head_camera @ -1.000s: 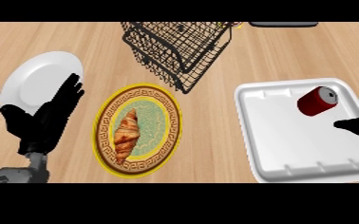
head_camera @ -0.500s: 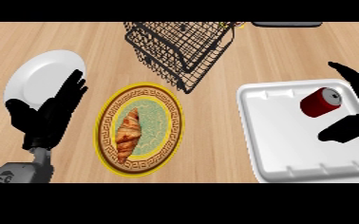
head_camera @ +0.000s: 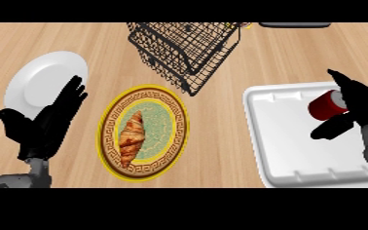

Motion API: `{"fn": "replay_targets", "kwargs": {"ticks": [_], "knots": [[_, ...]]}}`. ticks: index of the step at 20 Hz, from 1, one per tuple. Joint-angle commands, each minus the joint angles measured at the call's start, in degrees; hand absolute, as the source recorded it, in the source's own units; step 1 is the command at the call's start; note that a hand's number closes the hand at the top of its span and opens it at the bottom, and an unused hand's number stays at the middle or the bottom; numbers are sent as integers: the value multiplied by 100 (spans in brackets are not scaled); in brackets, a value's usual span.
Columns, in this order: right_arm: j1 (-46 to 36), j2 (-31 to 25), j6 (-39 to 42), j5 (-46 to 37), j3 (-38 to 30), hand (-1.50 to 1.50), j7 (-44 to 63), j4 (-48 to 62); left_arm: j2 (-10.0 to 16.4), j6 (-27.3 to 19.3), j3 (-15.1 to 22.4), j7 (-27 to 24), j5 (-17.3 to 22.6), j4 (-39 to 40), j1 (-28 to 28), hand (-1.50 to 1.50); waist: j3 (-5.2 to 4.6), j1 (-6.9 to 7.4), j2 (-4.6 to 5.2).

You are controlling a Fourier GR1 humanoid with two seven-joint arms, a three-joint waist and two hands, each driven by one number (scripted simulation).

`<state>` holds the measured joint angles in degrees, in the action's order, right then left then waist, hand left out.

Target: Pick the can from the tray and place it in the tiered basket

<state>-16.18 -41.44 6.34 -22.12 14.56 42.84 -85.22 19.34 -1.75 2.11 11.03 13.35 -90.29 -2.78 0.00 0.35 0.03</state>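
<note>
The tiered basket [head_camera: 188, 53] is placed at the upper centre. A tray [head_camera: 287, 141] is set at the lower right, the can [head_camera: 327, 105] lying on its upper right part. A plate [head_camera: 167, 126] bearing a croissant [head_camera: 131, 136] is found lower centre-left, and another plate [head_camera: 43, 78] at the far left.

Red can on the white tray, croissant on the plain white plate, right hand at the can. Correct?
No: head view shows the croissant on the gold-rimmed patterned plate, not the white plate. The can on the tray, right hand at it: correct.

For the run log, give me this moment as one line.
stage: pre-grasp | right hand: open, straddling can | can: on tray | left hand: open, resting
</note>
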Motion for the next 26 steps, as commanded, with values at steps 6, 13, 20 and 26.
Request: {"fn": "replay_targets", "kwargs": {"ticks": [6, 13, 20, 26], "knots": [[247, 516, -187, -984, -451, -150, -673, 720, -183, 220, -278, -12, -191, -22, 44, 0, 0, -34, -6], [-369, 990, -631, -1759, -513, -150, -1033, 1727, -395, 109, -181, 16, -595, 381, -458, 0, 0, -21, 4], [-206, 951, 183, -1541, -854, 150, -1580, 2261, -456, 382, -301, 89, -431, -196, 106, 0, 0, -2, -2], [-481, 971, 357, -2038, -626, 150, -1841, 2537, -458, 387, -473, 205, -457, 126, -259, 0, -1, -10, 1]]}}
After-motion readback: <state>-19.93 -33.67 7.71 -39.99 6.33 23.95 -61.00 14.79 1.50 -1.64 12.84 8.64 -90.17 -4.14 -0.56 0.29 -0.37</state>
